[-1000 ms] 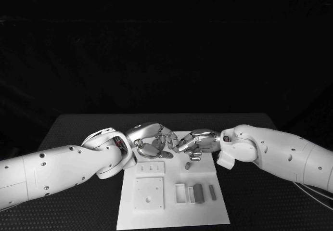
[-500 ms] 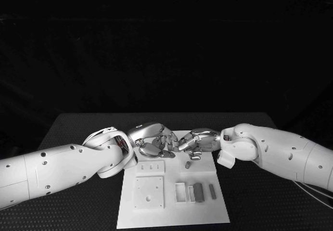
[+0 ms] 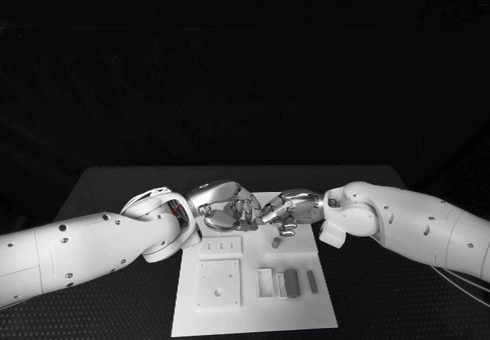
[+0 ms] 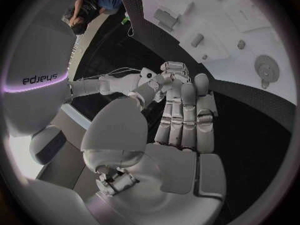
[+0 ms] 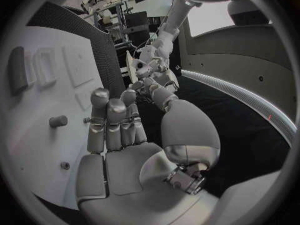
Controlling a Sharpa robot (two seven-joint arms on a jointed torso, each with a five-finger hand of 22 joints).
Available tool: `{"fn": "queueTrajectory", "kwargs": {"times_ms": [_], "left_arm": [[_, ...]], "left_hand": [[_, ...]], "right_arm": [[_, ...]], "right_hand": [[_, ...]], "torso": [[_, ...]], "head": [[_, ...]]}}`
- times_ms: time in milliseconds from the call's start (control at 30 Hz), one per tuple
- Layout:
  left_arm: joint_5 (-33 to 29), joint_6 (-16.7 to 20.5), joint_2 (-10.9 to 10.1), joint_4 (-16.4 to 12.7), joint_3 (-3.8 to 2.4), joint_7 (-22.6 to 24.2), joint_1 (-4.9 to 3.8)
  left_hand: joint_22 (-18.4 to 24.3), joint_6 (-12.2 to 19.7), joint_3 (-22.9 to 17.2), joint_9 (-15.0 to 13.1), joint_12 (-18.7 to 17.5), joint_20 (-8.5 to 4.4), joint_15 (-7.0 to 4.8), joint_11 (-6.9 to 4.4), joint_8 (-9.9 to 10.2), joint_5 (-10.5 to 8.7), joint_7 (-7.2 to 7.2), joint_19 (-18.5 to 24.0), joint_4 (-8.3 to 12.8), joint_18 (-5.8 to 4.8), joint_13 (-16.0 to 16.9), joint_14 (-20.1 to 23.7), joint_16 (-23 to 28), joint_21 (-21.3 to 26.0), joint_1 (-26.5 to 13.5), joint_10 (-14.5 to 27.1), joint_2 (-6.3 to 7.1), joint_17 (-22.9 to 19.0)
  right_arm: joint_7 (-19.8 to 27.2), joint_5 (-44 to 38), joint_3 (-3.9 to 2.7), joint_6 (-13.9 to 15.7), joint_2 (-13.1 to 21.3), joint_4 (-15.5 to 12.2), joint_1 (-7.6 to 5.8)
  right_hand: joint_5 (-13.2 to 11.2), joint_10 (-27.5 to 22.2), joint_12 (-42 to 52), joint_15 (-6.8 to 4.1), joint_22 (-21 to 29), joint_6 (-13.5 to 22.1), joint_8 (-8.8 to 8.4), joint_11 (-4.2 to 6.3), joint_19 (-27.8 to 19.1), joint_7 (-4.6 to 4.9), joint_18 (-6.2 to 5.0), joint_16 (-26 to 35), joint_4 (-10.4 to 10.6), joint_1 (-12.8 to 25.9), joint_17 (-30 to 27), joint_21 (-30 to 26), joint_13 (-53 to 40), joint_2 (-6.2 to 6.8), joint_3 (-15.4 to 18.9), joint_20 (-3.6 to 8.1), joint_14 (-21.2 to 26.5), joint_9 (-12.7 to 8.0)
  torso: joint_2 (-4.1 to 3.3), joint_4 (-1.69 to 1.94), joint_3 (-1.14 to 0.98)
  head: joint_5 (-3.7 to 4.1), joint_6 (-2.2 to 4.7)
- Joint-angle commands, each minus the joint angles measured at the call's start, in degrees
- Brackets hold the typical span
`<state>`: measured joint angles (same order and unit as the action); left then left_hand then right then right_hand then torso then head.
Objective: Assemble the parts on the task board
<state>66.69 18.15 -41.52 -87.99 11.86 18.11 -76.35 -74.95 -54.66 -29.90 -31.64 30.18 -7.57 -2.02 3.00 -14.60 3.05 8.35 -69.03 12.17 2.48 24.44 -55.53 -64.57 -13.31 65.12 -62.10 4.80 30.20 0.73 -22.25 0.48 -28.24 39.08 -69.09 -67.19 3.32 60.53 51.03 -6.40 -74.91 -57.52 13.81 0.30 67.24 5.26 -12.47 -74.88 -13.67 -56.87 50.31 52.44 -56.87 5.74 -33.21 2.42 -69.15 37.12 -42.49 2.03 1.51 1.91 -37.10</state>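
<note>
Board [image 3: 255, 312]: white plate, middle of table [image 3: 122, 184], long side running away from the robot. Near end carries a square block [image 3: 219, 283] with holes, a smaller slotted block [image 3: 221, 246] behind it, and to the right a white tray [image 3: 268, 283] with two grey bars [image 3: 291, 283] [image 3: 312, 282] just beside it. One short grey peg [image 3: 275, 243] stands upright mid-board, apart from the bars. Parts look small, rigid, smooth; the peg should tip easily.

Both hands meet over the far end of the board, fingertips almost touching each other. Left hand [image 3: 226, 209]: fingers curled inward; left wrist view shows the fingers [image 4: 184, 112] laid together and straight, nothing visible in them, so whether it holds anything I cannot tell. Right hand [image 3: 288, 211]: fingers bent down toward the left hand; right wrist view shows the fingers [image 5: 112, 120] side by side with an empty palm, but the tips are hidden in the head view, so cannot tell either.

Judged step: a handover or joint regrasp of a small part between the hands, above the board. To do it well: keep both wrists steady, close the receiving fingers fully before the giving hand lets go, stay above the board so a dropped part lands on it, and keep clear of the upright peg just below the right hand.
</note>
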Motion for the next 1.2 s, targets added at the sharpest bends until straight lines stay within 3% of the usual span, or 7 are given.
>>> {"fn": "queueTrajectory", "kwargs": {"times_ms": [33,467,867,900,933,1000,1200], "left_arm": [[-0.1,0.5,0.1,-0.2,-0.03,0.1,-0.02],[-0.2,0.7,0.3,-0.1,-0.03,-0.4,-0.02],[-0.4,1.3,0.3,-0.2,-0.03,-0.1,-0.02],[-0.6,1.4,0.2,-0.2,-0.03,-0.1,-0.02],[-1.0,1.5,0.2,-0.2,-0.04,0.0,-0.02],[-1.2,1.5,0.2,-0.2,-0.04,0.1,-0.02],[-3.2,2.0,0.1,-0.2,-0.04,0.3,-0.02]], "left_hand": [[-0.9,-0.7,0.0,0.1,0.3,-0.13,-0.37,-0.04,-0.3,-0.18,-0.13,-0.5,-0.3,1.03,0.2,-0.3,-0.5,-0.3,0.1,-0.6,-0.50,0.2],[-1.3,-1.3,0.3,0.3,0.9,-0.61,-0.83,-0.43,-0.4,-0.20,-0.41,-1.2,-0.3,0.96,0.7,-0.9,-1.0,-0.9,0.1,-1.2,-0.34,0.6],[-1.5,-1.7,0.1,0.7,2.3,-1.27,-1.51,-0.95,-0.4,-0.16,-0.61,-2.1,0.2,0.80,2.3,-1.5,-2.7,-2.2,0.9,-1.9,-1.19,1.7],[-1.5,-2.0,0.0,0.7,2.4,-1.32,-1.57,-1.03,-0.6,-0.13,-0.73,-2.2,0.2,0.82,2.4,-1.6,-2.8,-2.4,1.1,-2.1,-1.47,1.8],[-1.6,-3.7,0.0,0.2,3.4,-1.68,-2.09,-1.63,-1.5,-0.20,-1.60,-3.2,0.5,0.85,3.1,-2.4,-4.0,-3.5,1.6,-3.0,-3.19,2.5],[-1.6,-4.3,0.3,0.1,4.0,-2.09,-2.51,-1.98,-1.8,-0.14,-1.97,-3.4,1.0,0.71,3.8,-2.4,-4.8,-4.6,1.5,-3.3,-4.27,3.1],[-1.5,-5.0,0.6,-0.3,4.4,-2.64,-2.91,-2.31,-2.3,-0.13,-2.43,-3.2,1.3,0.38,4.6,-2.5,-5.6,-6.3,0.8,-3.6,-5.14,3.8]], "right_arm": [[0.2,-0.5,-0.01,-1.5,-0.1,-0.3,0.01],[0.4,0.1,-0.01,-2.0,-0.1,-0.8,0.01],[0.2,-0.2,-0.01,-2.0,-0.1,-0.4,0.01],[0.3,-0.3,-0.01,-1.9,-0.1,-0.3,0.01],[0.2,-0.3,-0.01,-1.8,-0.1,-0.2,0.01],[0.3,-0.6,-0.01,-1.5,-0.2,0.0,0.01],[0.2,-1.4,0.00,-0.9,-0.3,0.3,0.01]], "right_hand": [[-0.2,-0.4,0.0,-0.02,-1.1,-0.2,-0.28,-0.06,-0.4,0.81,-2.53,0.3,0.1,0.2,0.1,-0.4,0.1,-0.12,0.1,0.09,0.5,0.0],[-0.2,-0.4,0.0,-0.02,-1.1,-0.2,-0.29,-0.07,-0.4,0.82,-2.53,0.3,0.2,0.2,0.1,-0.4,0.1,-0.09,0.1,0.08,0.5,0.0],[-0.2,-0.4,0.0,-0.02,-1.1,-0.2,-0.29,-0.07,-0.4,0.82,-2.53,0.3,0.2,0.2,0.1,-0.4,0.1,-0.09,0.1,0.08,0.5,0.0],[-0.2,-0.4,0.0,-0.02,-1.1,-0.2,-0.29,-0.07,-0.4,0.82,-2.53,0.3,0.2,0.2,0.1,-0.4,0.1,-0.09,0.1,0.08,0.5,0.0],[-0.2,-0.4,0.0,-0.02,-1.1,-0.2,-0.29,-0.07,-0.4,0.82,-2.53,0.3,0.2,0.2,0.1,-0.4,0.1,-0.09,0.1,0.08,0.5,0.0],[-0.2,-0.4,0.0,-0.02,-1.1,-0.2,-0.29,-0.07,-0.4,0.82,-2.53,0.3,0.2,0.2,0.1,-0.4,0.1,-0.09,0.1,0.08,0.5,0.0],[-0.2,-0.6,0.0,0.04,-1.1,0.0,-0.40,-0.14,-0.5,0.88,-2.53,0.4,0.2,0.3,0.1,-0.4,0.1,0.12,0.2,0.03,0.7,0.0]], "torso": [[-0.01,-0.01,-0.04],[0.00,-0.03,-0.07],[0.01,-0.06,-0.03],[0.00,-0.05,-0.03],[0.00,-0.05,-0.03],[-0.01,-0.04,-0.02],[-0.01,-0.03,-0.01]], "head": [[-0.06,0.00],[-0.17,-0.14],[-0.08,-0.12],[-0.07,-0.13],[-0.07,-0.13],[-0.03,-0.14],[0.06,-0.13]]}}
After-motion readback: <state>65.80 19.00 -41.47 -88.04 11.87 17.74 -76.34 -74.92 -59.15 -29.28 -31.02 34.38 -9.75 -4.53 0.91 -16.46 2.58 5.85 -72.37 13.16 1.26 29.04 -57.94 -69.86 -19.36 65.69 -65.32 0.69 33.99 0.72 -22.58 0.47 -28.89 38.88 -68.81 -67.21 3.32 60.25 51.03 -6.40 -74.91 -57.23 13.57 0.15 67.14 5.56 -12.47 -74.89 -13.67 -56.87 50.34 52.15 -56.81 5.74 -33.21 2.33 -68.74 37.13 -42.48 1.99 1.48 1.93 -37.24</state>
